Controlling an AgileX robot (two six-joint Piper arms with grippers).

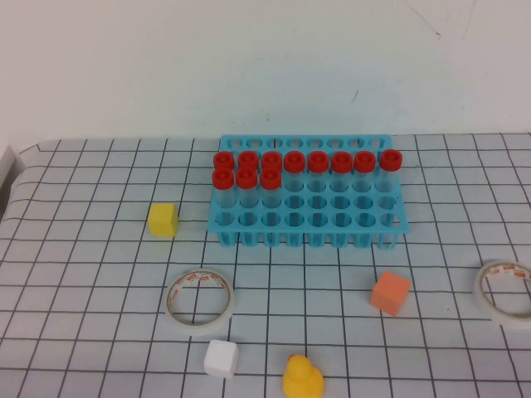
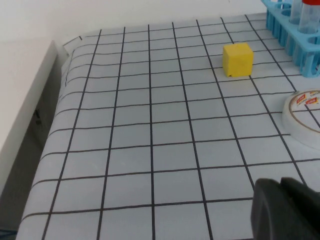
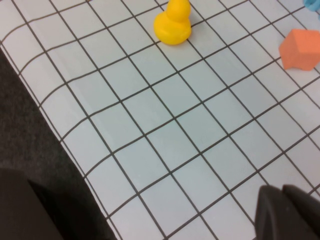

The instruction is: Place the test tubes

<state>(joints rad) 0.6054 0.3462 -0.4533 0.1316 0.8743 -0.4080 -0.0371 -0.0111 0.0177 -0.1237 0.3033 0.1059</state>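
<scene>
- Eleven test tubes point(image 1: 294, 170), clear with red caps, stand upright in one blue rack point(image 1: 307, 222) at the far middle of the table point(image 1: 83, 249): eight in one row, three in the next row forward, at the rack's left end.
- Also there: two tape rolls point(image 1: 200, 298), one yellow cube point(image 1: 163, 220), one orange cube point(image 1: 390, 293), one white cube point(image 1: 221, 358), one yellow duck point(image 1: 302, 377).
- The high view shows neither gripper.
- The left wrist view shows the left gripper point(image 2: 280, 200) clenched on nothing, above the table's left part.
- The right wrist view shows the right gripper point(image 3: 282, 210) clenched and empty, over the table's near edge.
</scene>
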